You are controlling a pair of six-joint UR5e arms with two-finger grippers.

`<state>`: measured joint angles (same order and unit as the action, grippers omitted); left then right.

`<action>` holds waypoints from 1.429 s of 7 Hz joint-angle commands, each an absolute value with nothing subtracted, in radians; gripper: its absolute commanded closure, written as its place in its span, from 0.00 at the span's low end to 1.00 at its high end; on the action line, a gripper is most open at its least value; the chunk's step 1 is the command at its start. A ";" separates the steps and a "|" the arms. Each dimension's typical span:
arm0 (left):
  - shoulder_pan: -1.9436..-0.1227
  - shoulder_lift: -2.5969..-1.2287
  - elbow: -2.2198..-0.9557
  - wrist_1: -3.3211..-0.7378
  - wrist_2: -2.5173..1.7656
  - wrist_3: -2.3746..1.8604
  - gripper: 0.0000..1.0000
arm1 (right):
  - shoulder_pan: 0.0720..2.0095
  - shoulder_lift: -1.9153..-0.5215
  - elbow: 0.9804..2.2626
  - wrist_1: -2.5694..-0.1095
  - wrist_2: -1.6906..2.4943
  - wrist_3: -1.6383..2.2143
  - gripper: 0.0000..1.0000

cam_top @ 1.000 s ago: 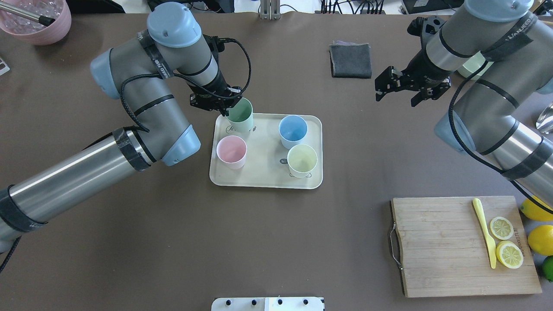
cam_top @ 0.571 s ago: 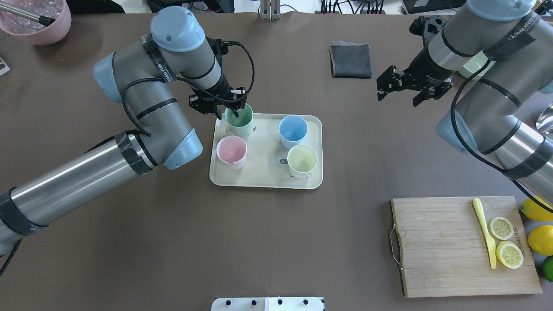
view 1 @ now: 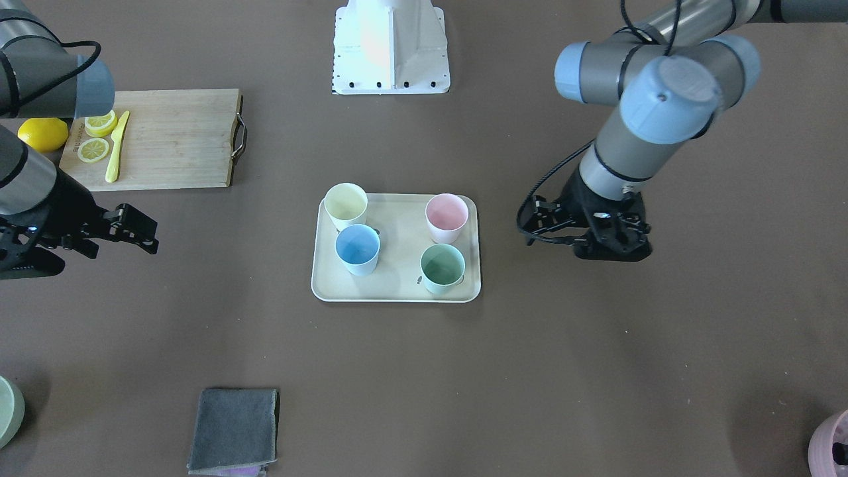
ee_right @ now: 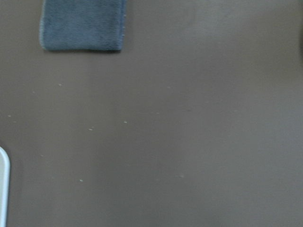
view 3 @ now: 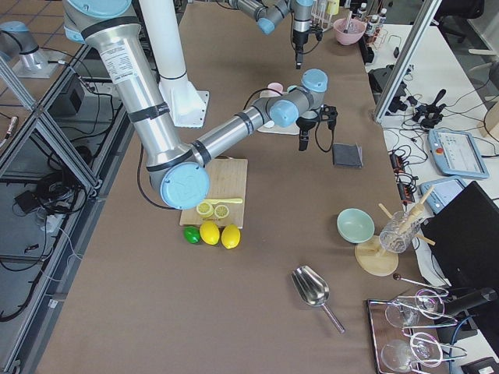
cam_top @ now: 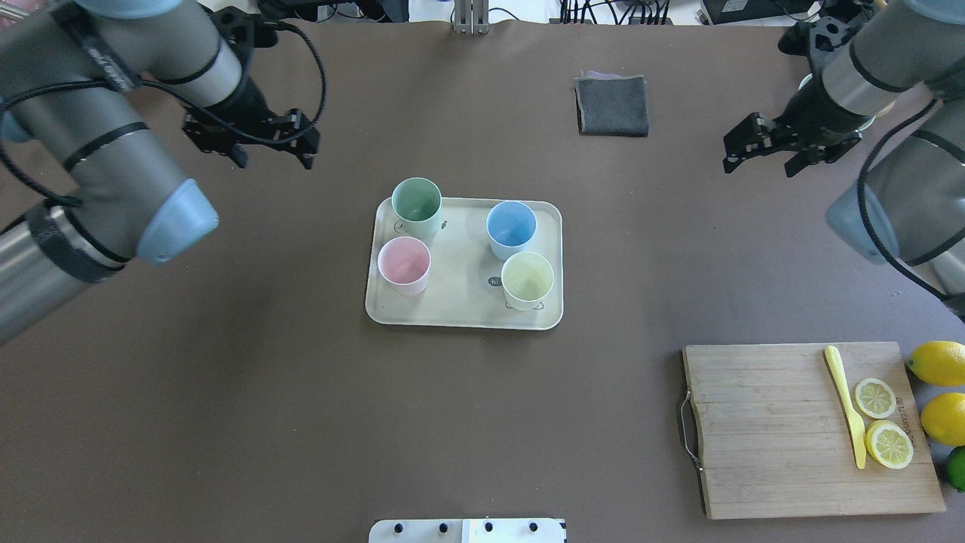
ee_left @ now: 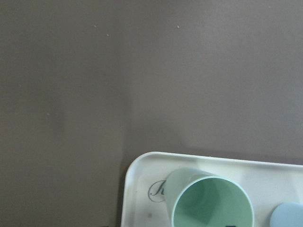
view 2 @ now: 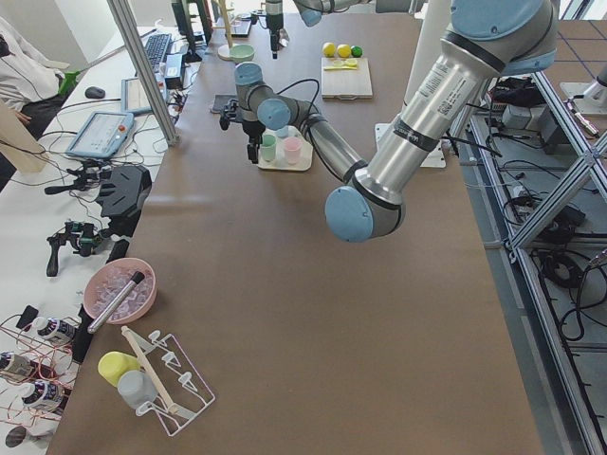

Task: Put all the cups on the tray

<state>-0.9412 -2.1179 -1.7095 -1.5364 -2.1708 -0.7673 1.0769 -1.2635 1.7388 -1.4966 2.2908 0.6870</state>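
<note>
The cream tray (cam_top: 464, 309) lies mid-table and holds all four cups upright: mint green (cam_top: 416, 201), pink (cam_top: 404, 262), light blue (cam_top: 511, 225) and pale yellow (cam_top: 528, 278). In the front-facing view the tray (view 1: 397, 288) carries yellow (view 1: 345, 203), pink (view 1: 446, 214), blue (view 1: 357, 246) and green (view 1: 442, 264). My left gripper (cam_top: 275, 161) is open and empty, raised to the far left of the tray (view 1: 611, 254). My right gripper (cam_top: 758, 170) is open and empty, far to the right (view 1: 142, 235). The left wrist view shows the green cup (ee_left: 213, 201) in the tray corner (ee_left: 142, 189).
A folded grey cloth (cam_top: 612, 105) lies beyond the tray, also in the right wrist view (ee_right: 83, 23). A wooden cutting board (cam_top: 769, 430) with a yellow knife (cam_top: 844, 403) and lemon slices (cam_top: 874, 397) sits at front right, with whole lemons (cam_top: 938, 362) beside it.
My left gripper has let go of the mint green cup, which now stands on the tray, and has pulled away to the left. My right gripper has moved further right.
</note>
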 commanded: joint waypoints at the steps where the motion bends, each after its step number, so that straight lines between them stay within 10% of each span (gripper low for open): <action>1: -1.111 -1.895 -1.822 -1.506 -2.175 -0.439 0.02 | 1.205 -1.409 1.744 -1.500 2.307 0.401 0.00; 10: -1.387 -1.599 -1.842 -1.517 -2.368 -0.011 0.02 | 1.448 -1.522 1.554 -1.485 2.316 -0.094 0.00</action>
